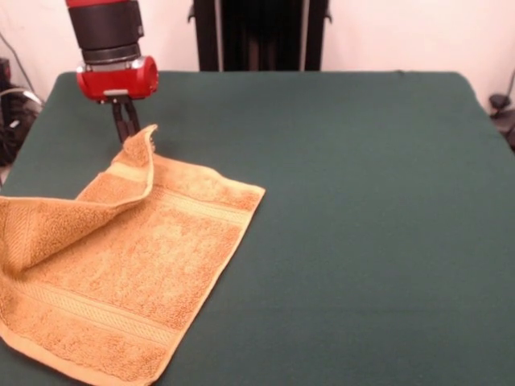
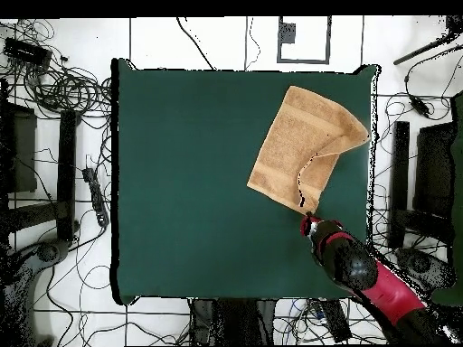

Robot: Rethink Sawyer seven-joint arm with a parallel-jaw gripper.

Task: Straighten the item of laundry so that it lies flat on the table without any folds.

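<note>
The golden-orange towel (image 1: 137, 265) lies on the dark green table (image 1: 362, 201) at the left of the front view, with paler bands near its ends. One corner is lifted and a flap is folded over the towel's left part. My gripper (image 1: 129, 133) stands at that raised corner with its dark fingers close together, shut on it. In the overhead view the towel (image 2: 294, 135) lies near the table's (image 2: 190, 181) upper right corner. There the gripper (image 2: 307, 217) is at the towel's lower tip, and a folded strip runs along the towel's right side.
The robot's black pedestal (image 1: 261, 32) stands behind the table's far edge. The towel reaches close to the table's edge on its side. Cables (image 2: 63, 90) and dark equipment lie on the floor around the table.
</note>
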